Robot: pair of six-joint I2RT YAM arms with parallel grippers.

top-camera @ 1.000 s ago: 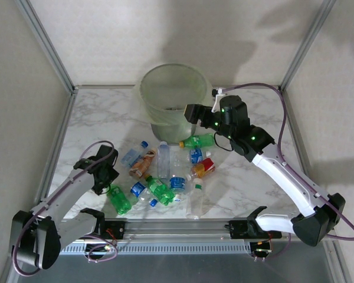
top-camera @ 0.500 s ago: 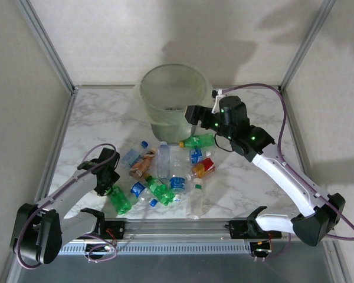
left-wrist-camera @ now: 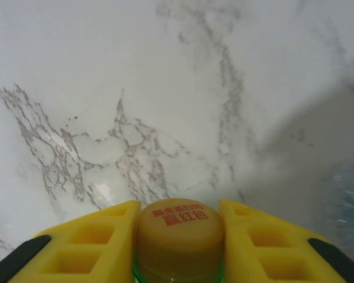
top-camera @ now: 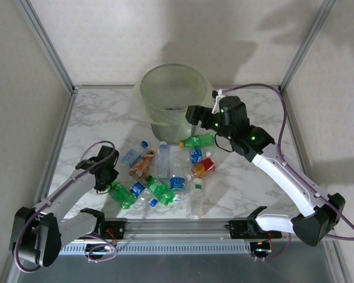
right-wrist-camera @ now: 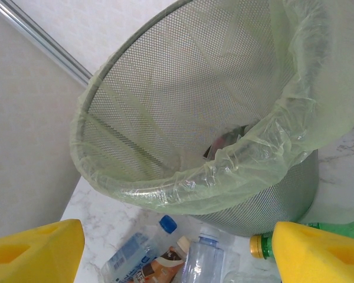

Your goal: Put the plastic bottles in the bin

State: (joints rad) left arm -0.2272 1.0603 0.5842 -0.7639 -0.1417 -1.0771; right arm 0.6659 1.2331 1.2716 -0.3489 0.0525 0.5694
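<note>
- The left pincer (left-wrist-camera: 180, 219) is closed on the neck end of a green bottle (left-wrist-camera: 137, 273).
- Its two yellow fingers (left-wrist-camera: 88, 244) press against both sides of the yellow cap (left-wrist-camera: 179, 236).
- The cap carries red printed characters on top.
- A black pad (left-wrist-camera: 17, 260) lies at each finger's outer lower edge.
- Behind is the white, grey-veined marble table (left-wrist-camera: 135, 88).
- A soft shadow (left-wrist-camera: 318, 135) covers the table's right side.
- A blurred bluish object (left-wrist-camera: 353, 206) lies at the right edge; its identity cannot be determined.
</note>
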